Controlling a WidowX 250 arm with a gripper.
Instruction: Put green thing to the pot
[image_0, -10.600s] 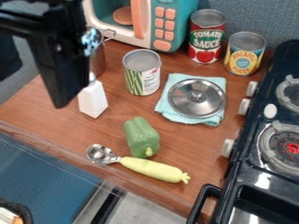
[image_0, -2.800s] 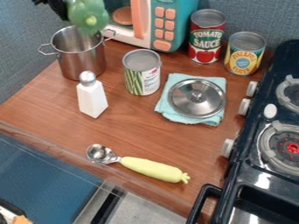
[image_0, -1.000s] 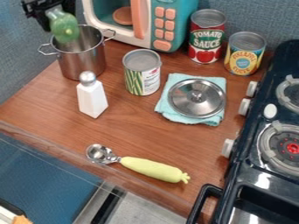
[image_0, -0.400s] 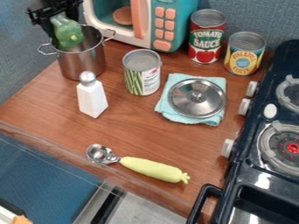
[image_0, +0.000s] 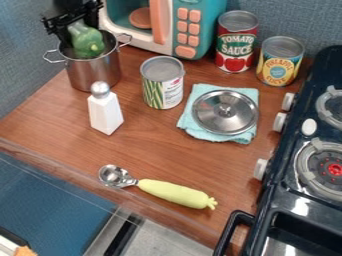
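A glossy, lobed green bell pepper (image_0: 88, 44) is held between the black fingers (image_0: 69, 33) at the mouth of the cylindrical, brushed-metal pot (image_0: 95, 70), partly below its rim

microwave (image_0: 206, 31): top cut off | stove (image_0: 283, 201): right side cut off | pot (image_0: 97, 74): floor hidden

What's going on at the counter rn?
The robot's black two-finger pincer has a glossy green bell pepper at the mouth of the two-handled silver metal pot, the pepper seemingly partly inside. It hasn't let go, so the drop isn't done. The round silver metal lid is off, lying on a folded light-blue cloth.
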